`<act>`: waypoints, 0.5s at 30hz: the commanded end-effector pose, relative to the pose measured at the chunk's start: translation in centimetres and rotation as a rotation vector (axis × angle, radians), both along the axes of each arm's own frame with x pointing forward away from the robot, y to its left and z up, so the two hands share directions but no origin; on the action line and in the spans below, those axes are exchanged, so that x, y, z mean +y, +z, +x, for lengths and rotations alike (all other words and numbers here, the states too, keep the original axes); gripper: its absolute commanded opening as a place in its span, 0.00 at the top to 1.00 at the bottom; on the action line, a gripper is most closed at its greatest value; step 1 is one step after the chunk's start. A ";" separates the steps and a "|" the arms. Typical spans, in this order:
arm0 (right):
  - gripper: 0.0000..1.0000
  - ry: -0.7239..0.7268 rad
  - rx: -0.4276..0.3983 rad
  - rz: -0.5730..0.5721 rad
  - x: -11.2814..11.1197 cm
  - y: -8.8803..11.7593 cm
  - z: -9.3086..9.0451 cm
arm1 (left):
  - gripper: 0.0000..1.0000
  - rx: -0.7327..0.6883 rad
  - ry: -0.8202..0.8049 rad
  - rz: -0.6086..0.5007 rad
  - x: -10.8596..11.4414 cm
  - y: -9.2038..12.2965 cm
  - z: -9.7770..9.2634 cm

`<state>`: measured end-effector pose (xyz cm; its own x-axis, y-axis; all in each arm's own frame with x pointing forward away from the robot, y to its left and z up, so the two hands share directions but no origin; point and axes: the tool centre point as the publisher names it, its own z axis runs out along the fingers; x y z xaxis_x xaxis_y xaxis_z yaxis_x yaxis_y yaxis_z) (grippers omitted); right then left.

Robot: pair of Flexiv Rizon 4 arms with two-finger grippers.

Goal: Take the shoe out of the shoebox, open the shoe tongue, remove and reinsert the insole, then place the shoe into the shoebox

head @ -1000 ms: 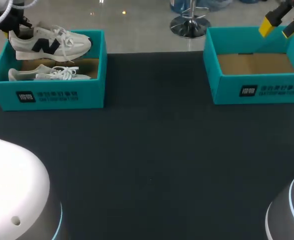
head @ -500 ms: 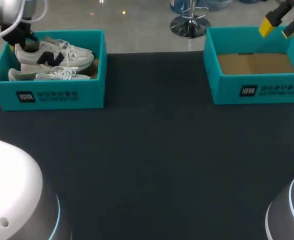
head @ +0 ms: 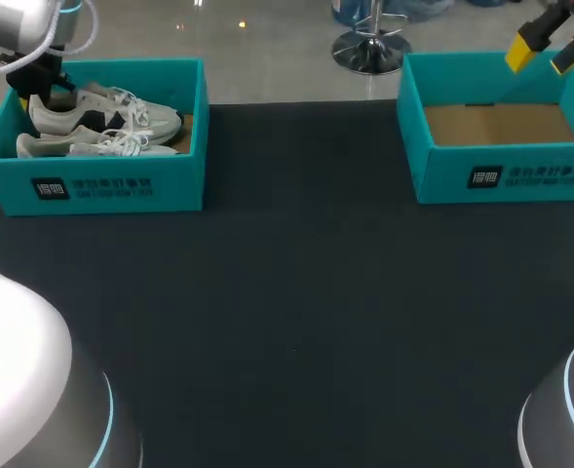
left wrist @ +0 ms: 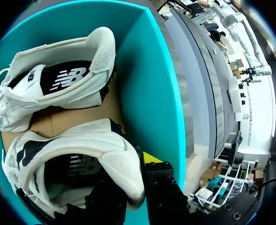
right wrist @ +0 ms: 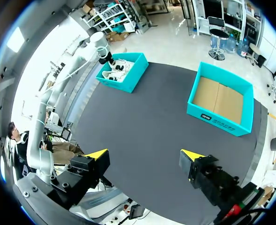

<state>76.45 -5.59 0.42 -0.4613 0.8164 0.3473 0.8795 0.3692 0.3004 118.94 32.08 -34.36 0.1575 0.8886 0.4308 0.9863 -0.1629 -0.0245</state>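
The near stretch of the table (head: 296, 312) is plain dark mat. Towards its far left corner stands the left shoebox (head: 101, 185), teal, with two pale sneakers inside. The second shoe (head: 92, 146) lies along the box's near wall. Just behind it, by the far wall, sits the shoe (head: 111, 112), white with a dark side mark, toe pointing to the table's middle, heel at the box's left end. The left gripper (head: 33, 93) reaches down into that end. From its wrist, the heel collar stands pinched between the two fingers, one inside the shoe and one outside, so it is grasping the shoe. At the far right corner the right shoebox (head: 501, 175) shows its cardboard floor. The right gripper (head: 548, 49) hangs above its far edge, fingers spread wide, apart from everything.
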 end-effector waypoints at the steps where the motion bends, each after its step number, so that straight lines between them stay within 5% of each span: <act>1: 0.00 0.000 0.003 -0.003 0.0 0.1 0.1 | 0.21 0.000 -0.015 0.010 -0.4 0.3 0.6; 2: 0.00 0.000 0.003 -0.003 0.0 0.1 0.1 | 0.01 -0.003 -0.019 0.016 -0.6 0.5 0.6; 10: 0.00 0.000 0.003 -0.003 0.0 0.1 0.1 | 0.00 -0.058 -0.052 0.009 -2.2 3.4 0.1; 15: 0.00 0.000 0.003 -0.003 0.0 0.1 0.1 | 0.00 -0.090 -0.070 -0.007 -3.8 7.4 -1.5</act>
